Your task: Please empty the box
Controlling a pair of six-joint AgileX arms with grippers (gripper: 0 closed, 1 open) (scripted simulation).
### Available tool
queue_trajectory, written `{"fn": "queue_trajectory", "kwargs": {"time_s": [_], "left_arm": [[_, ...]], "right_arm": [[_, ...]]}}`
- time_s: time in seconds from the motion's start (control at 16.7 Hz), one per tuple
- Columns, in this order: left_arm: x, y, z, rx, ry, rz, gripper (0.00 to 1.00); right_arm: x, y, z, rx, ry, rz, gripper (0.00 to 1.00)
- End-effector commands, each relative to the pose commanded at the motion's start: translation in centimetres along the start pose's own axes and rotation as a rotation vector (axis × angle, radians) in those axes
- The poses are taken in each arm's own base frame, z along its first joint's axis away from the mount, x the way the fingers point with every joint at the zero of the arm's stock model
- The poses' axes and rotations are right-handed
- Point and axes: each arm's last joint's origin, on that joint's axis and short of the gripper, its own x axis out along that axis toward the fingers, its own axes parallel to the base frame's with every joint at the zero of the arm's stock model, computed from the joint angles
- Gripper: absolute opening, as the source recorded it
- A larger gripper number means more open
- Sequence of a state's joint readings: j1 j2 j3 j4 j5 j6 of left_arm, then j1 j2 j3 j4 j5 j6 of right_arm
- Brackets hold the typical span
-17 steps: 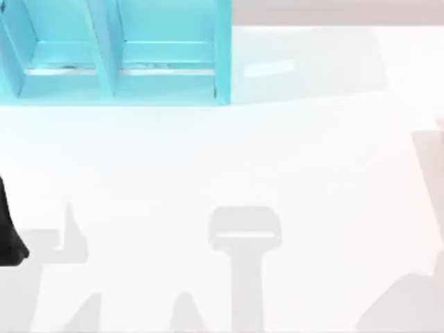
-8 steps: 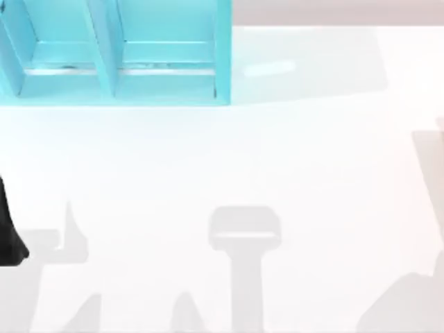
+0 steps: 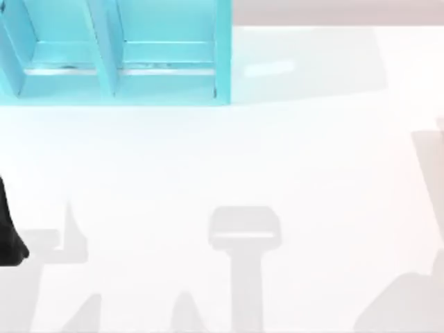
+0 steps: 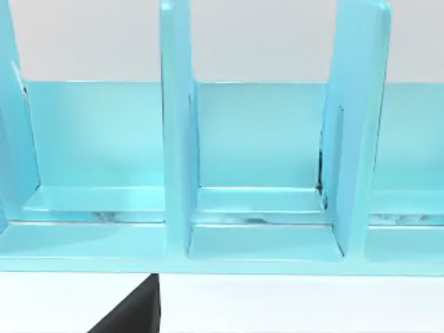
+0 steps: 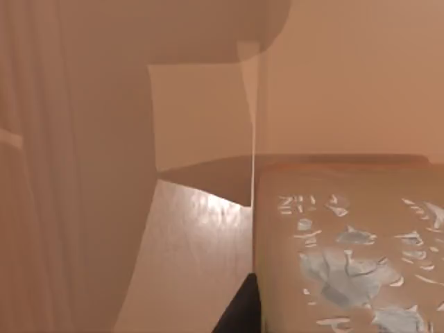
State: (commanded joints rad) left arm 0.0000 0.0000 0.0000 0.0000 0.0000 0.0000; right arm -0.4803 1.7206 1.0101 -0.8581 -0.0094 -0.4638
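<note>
Box (image 5: 347,250) interior, brownish with pale flaky patches, sits close in right wrist view; right gripper state cannot tell. Left arm (image 3: 8,229) dark at table (image 3: 277,152) left edge, state cannot tell. Blue divided rack (image 3: 118,55) far left

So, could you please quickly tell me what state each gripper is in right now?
Left gripper: facing the blue box, state cannot be told.
Right gripper: beside a brown box, state cannot be told.
</note>
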Motion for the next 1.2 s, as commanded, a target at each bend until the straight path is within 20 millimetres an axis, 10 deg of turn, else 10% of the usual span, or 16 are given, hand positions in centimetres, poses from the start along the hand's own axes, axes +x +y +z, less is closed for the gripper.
{"fn": "queue_trajectory", "kwargs": {"time_s": [0.66,1.2], "left_arm": [[0.0,0.0,0.0,0.0,0.0,0.0,1.0],[0.0,0.0,0.0,0.0,0.0,0.0,1.0]], "right_arm": [[-11.7,0.1,0.1,0.0,0.009,0.005,0.0],[-11.9,1.5,1.9,-0.001,0.016,0.007,0.0]]}}
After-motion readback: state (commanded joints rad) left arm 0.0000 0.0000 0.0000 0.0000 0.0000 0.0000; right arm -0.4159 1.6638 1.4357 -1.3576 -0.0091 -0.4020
